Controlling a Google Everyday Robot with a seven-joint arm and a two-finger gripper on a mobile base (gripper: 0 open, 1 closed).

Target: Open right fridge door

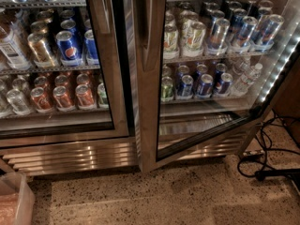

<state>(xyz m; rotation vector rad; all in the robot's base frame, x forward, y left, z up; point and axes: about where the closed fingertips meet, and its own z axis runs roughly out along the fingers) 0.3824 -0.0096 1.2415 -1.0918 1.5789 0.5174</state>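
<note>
Brushed-steel frame of the right fridge door (pixel 146 125) stands angled out from the cabinet. Its handle edge is nearest the camera and its far side is hinged, so the pane's lower border slants below the shelved cans (pixel 206 81) behind it. The bowed handle (pixel 151 32) runs up that near edge, set there for leverage away from the hinge. Left of this door, the matching door (pixel 119 78) sits flush and closed. Right of it, black cables (pixel 262 158) trail on the floor — clear of its swing, I judge. The gripper is nowhere in view, so its state cannot be told.
</note>
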